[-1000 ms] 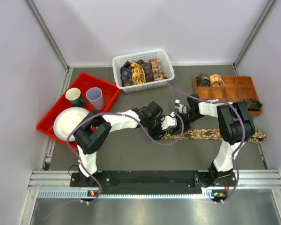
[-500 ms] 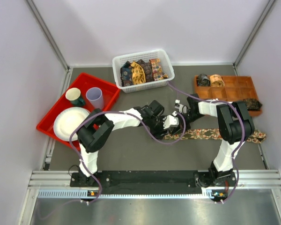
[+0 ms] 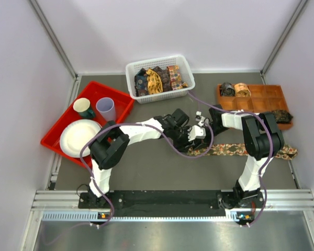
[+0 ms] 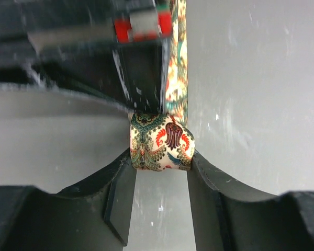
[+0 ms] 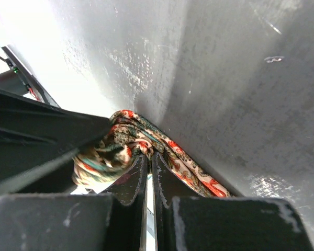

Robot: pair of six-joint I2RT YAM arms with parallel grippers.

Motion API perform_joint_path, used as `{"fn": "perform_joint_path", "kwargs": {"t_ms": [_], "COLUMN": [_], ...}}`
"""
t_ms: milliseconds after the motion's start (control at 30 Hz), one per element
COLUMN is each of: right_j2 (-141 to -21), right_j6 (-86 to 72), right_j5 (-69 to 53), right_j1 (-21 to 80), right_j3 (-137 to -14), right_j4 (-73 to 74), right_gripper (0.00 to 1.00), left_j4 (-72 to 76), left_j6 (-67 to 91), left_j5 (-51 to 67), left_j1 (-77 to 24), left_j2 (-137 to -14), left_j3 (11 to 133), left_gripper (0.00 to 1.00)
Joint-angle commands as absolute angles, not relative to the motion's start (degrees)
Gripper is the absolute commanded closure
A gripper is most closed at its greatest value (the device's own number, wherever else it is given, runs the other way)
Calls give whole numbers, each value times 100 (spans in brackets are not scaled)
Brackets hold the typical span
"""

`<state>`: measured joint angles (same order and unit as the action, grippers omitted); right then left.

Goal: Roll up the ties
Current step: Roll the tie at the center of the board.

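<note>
Tan paisley tie (image 3: pixel 240 150), flat lengthwise, one end a small coil (image 4: pixel 161 142)

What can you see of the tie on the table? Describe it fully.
The tie is tan, woven-looking fabric with red and teal paisley motifs. Most lies flat across the table, running right; its left end is wound into a small roll. The left gripper clasps that roll from both sides, and the shut right gripper presses into its folds.

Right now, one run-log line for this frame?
step: rolling; left gripper: gripping coiled end of tan patterned fabric tie; right gripper: shut, tips at coil
</note>
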<state>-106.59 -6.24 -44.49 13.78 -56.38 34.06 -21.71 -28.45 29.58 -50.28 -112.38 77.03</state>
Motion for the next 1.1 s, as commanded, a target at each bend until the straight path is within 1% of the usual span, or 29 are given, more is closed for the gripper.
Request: {"fn": "perform_joint_path", "kwargs": {"t_ms": [0, 200, 367, 500, 700, 833, 867, 1067], "right_j2": [-10925, -10925, -10916, -10890, -10784, -10671, -10626, -10275], "right_j6": [-404, -431, -448, -457, -580, -527, -449, -194], "right_j5": [-3392, -3472, -3524, -3682, -4306, -4640, -4797, -5062], "right_j1": [1424, 1424, 1424, 1424, 1293, 1091, 1064, 862], "right_j3": [-5625, -5625, -5607, -5608, -5651, -5731, -5748, -5862], "right_j4": [3138, 3129, 3120, 3129, 3199, 3383, 3436, 3989], "right_gripper": [100, 100, 100, 100, 100, 91, 87, 76], "left_j4": [-2153, -1978, -1916, -2196, -2741, -3014, -3058, -3260], "left_j6": [-2585, -2435, -2426, -2627, -2900, -2927, -2927, -3006], "left_j5": [3208, 3155, 2875, 2445, 1838, 1635, 1591, 1433], "left_j1": [-5080, -5115, -5212, -5300, -5344, -5379, -5396, -5440], "left_j2": [-11557, -11821, -11970, -12032, -12094, -12208, -12269, -12366], "left_j3": [8085, 8253, 8262, 8227, 8007, 8024, 8051, 8077], "left_gripper": [54, 54, 55, 61, 67, 71, 71, 73]}}
